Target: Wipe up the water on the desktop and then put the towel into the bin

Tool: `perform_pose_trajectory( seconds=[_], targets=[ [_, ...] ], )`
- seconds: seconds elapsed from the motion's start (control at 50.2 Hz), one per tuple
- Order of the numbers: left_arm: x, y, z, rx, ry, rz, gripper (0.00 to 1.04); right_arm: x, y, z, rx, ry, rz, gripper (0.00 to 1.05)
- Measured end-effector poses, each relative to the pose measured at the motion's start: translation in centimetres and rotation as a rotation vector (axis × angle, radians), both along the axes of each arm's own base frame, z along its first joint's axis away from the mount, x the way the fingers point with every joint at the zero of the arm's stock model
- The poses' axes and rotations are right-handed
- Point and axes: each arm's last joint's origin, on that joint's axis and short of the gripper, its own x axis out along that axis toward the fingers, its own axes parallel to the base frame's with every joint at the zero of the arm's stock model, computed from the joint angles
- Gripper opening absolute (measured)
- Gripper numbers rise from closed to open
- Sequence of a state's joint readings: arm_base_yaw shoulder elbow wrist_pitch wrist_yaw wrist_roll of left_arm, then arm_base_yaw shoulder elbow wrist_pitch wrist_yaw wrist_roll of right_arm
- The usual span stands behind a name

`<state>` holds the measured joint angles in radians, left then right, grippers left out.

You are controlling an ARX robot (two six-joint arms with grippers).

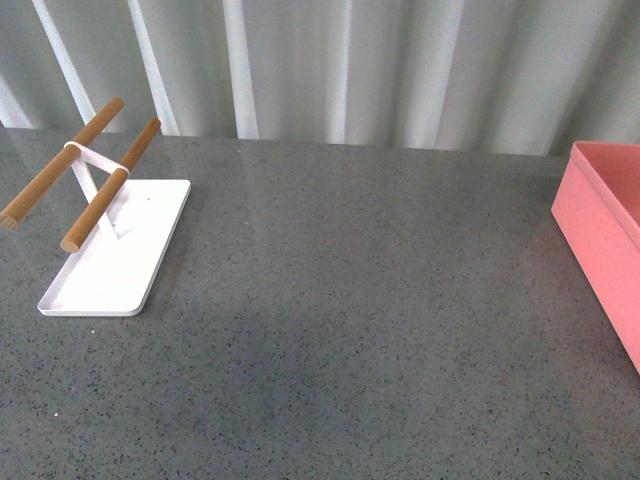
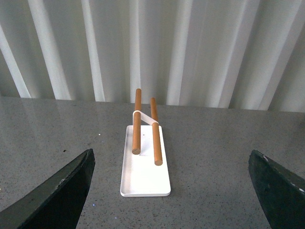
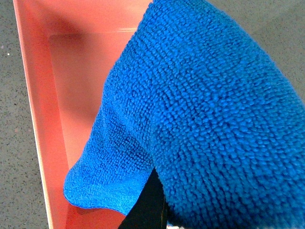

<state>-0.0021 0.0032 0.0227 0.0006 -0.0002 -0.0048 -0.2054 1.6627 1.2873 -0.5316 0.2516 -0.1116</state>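
The bright blue fluffy towel (image 3: pixel 214 109) fills most of the right wrist view, with my right gripper (image 3: pixel 166 212) shut on it. It hangs bunched over the open salmon-pink bin (image 3: pixel 33 119), whose floor shows beneath the cloth's lower edge. One dark finger (image 3: pixel 145 207) shows under the cloth; the other is hidden. In the front view the bin (image 1: pixel 600 230) stands at the right edge of the dark grey speckled desktop (image 1: pixel 350 300), and neither arm shows there. My left gripper (image 2: pixel 170 160) hangs open above the desktop, with nothing between its fingers.
A flat white tray (image 1: pixel 120 270) carrying two wooden rods (image 1: pixel 110 185) on a white stand sits at the desktop's left; the left wrist view faces it (image 2: pixel 145 176). Pale corrugated panels (image 1: pixel 380 70) close off the back.
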Motion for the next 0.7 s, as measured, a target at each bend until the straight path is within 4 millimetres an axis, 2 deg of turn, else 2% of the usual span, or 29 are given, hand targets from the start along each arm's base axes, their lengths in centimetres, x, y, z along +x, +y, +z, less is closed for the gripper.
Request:
perform_pose_trajectory(
  seconds=[0.179, 0.219, 0.398, 0.458, 0.538, 0.697],
  targets=[
    [0.00, 0.00, 0.00, 0.000, 0.000, 0.000, 0.98, -0.29, 0.02, -0.17, 0.028, 0.035, 0.003, 0.04],
    [0.00, 0.00, -0.01, 0.000, 0.000, 0.000, 0.98, -0.31, 0.03, -0.20, 0.031, 0.040, 0.002, 0.08],
    [0.00, 0.00, 0.00, 0.000, 0.000, 0.000, 0.98, -0.28, 0.00, -0.11, 0.034, 0.035, -0.003, 0.39],
    [0.00, 0.00, 0.00, 0.000, 0.000, 0.000, 0.98, -0.28, 0.00, -0.11, 0.034, 0.035, -0.003, 0.46],
    [0.00, 0.00, 0.00, 0.000, 0.000, 0.000, 0.98, -0.27, -0.02, -0.08, 0.034, 0.035, -0.003, 0.64],
    [0.00, 0.00, 0.00, 0.000, 0.000, 0.000, 0.98, -0.27, -0.03, -0.08, 0.034, 0.035, -0.004, 0.88]
  ],
)
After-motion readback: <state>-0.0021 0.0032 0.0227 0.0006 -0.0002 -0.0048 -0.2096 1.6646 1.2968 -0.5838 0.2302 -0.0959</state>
